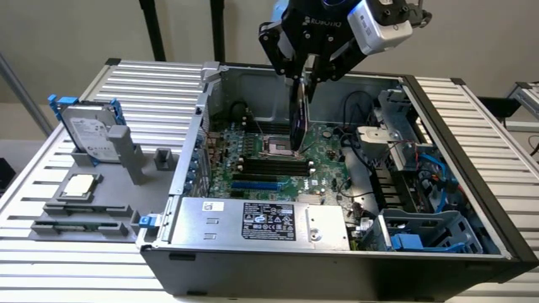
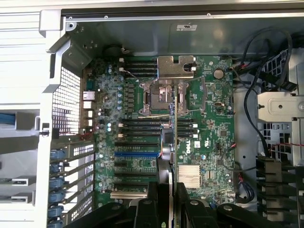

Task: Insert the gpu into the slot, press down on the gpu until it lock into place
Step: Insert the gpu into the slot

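Gripper (image 2: 168, 202) fingers clamped on gpu (image 2: 175, 123) top edge; card hangs vertical, edge-on, so connector edge faces mobo (image 2: 209, 142). Gpu above board nr CPU socket (image 2: 159, 97), apart from blue slot (image 2: 137, 154); not yet seated.

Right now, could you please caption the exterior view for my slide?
Pincer holds the gpu on edge above the motherboard; blue slot empty.
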